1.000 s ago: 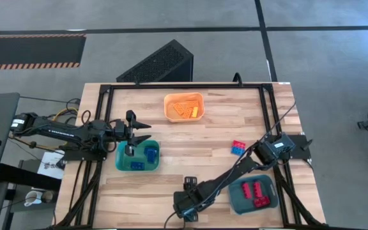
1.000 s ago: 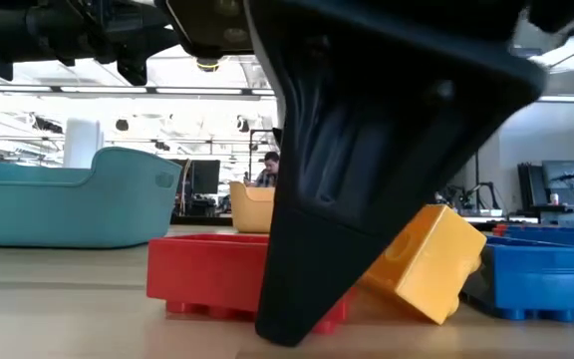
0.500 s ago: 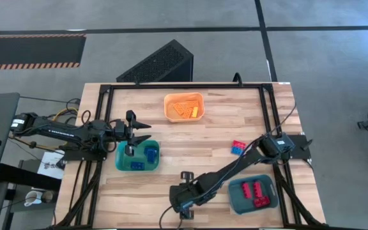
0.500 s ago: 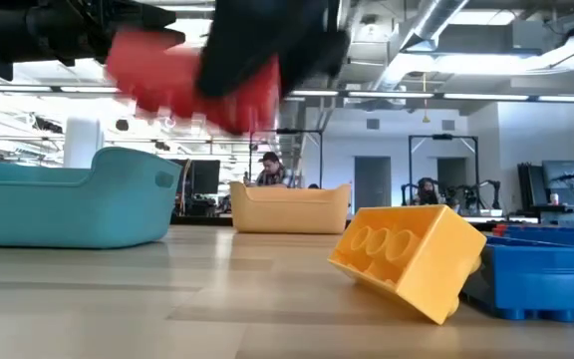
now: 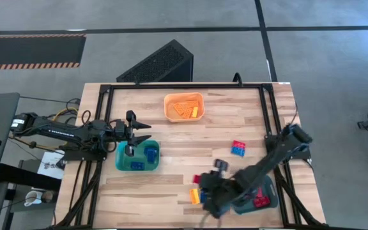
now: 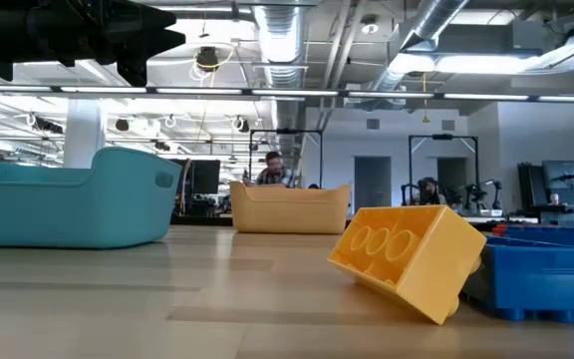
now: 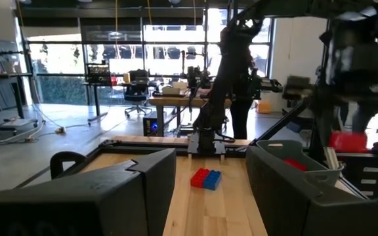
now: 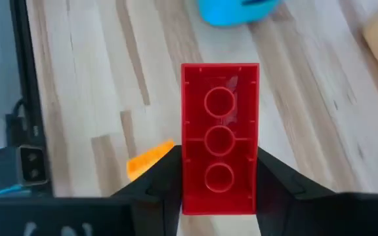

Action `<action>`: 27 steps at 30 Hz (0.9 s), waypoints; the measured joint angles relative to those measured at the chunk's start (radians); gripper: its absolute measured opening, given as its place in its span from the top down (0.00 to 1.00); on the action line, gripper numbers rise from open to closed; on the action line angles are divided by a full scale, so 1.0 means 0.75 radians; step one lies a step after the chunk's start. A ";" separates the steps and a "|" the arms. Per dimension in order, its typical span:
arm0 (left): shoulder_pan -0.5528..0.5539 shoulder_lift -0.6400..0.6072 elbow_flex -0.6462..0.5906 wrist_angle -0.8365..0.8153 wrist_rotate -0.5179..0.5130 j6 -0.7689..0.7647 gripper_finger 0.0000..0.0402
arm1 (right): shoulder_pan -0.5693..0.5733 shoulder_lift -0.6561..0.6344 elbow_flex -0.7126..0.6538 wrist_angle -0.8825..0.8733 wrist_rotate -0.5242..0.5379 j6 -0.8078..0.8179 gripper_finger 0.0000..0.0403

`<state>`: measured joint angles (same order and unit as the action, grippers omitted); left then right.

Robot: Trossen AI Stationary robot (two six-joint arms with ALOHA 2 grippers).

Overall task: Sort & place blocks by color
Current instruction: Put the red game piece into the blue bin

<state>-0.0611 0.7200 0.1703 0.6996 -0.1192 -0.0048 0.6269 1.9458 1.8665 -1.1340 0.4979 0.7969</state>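
Lifted off the table since a moment ago: small red studded plastic brick [image 8: 219,137], clamped in right gripper [image 8: 219,190]; carrying step; next, release over dark teal bin [image 5: 264,199]; left gripper [image 5: 140,131] idle, half open, empty.

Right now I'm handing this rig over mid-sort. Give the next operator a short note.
Right gripper: shut on a red block, raised over the table's front, near the dark teal bin of red blocks.
Left gripper: waiting above the light teal bin of blue blocks; nothing seen in it.
Done: orange bin has yellow blocks.
Left: drop the red block; then the yellow block and blue block at the front edge, and the red-and-blue pair mid-table.
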 joint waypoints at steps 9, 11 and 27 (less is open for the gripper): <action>0.000 0.000 0.000 0.001 0.004 -0.009 0.57 | 0.243 -0.335 -0.455 -0.014 0.022 0.564 0.64; 0.000 0.000 0.000 0.001 0.004 -0.009 0.57 | 0.306 -0.379 -0.541 -0.014 -0.015 0.702 0.61; 0.000 0.000 0.000 0.000 0.000 -0.009 0.57 | 0.562 -0.407 -0.779 -0.059 -0.288 1.307 0.57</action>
<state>-0.0609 0.7200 0.1703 0.6994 -0.1192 -0.0113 1.0487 1.6405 1.2823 -1.1779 0.2817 1.7769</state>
